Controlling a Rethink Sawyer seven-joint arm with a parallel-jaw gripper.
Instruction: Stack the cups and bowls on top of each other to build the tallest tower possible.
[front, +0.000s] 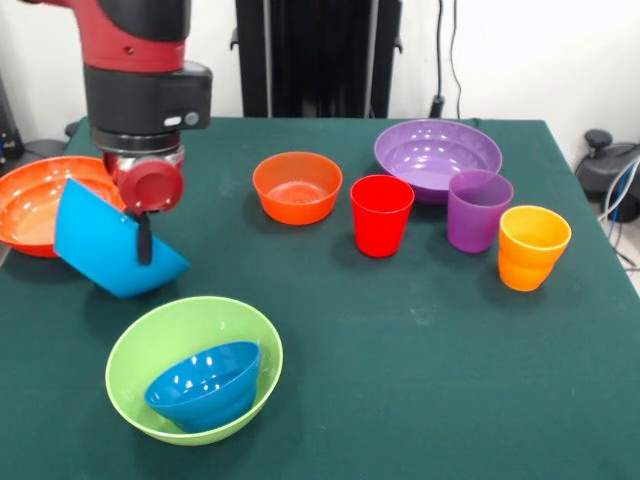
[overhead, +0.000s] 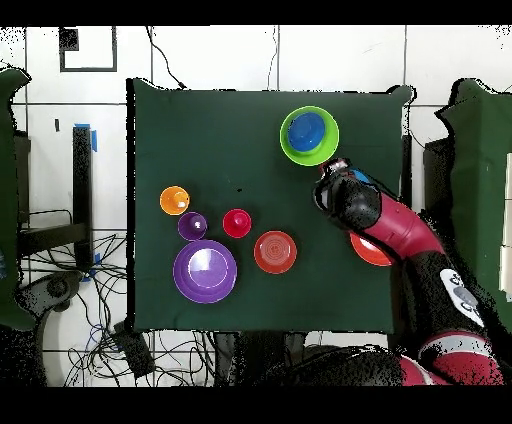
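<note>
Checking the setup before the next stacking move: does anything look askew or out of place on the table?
Yes. The light blue bowl hangs steeply tilted in the gripper, pinched by its rim beside the orange-red bowl. The dark blue bowl sits nested in the lime green bowl, leaning slightly. Everything else stands upright.

A table covered in dark green cloth (front: 420, 350) carries a lime green bowl (front: 150, 350) near the front edge in the front view, and a wide orange-red bowl (front: 25, 205) at its left side. In a loose group toward the right stand a small orange bowl (front: 297, 187), a wide purple bowl (front: 437, 155), a red cup (front: 381, 214), a purple cup (front: 479, 210) and an orange waisted cup (front: 532, 247). The purple cup seems to touch the purple bowl, though only just.
</note>
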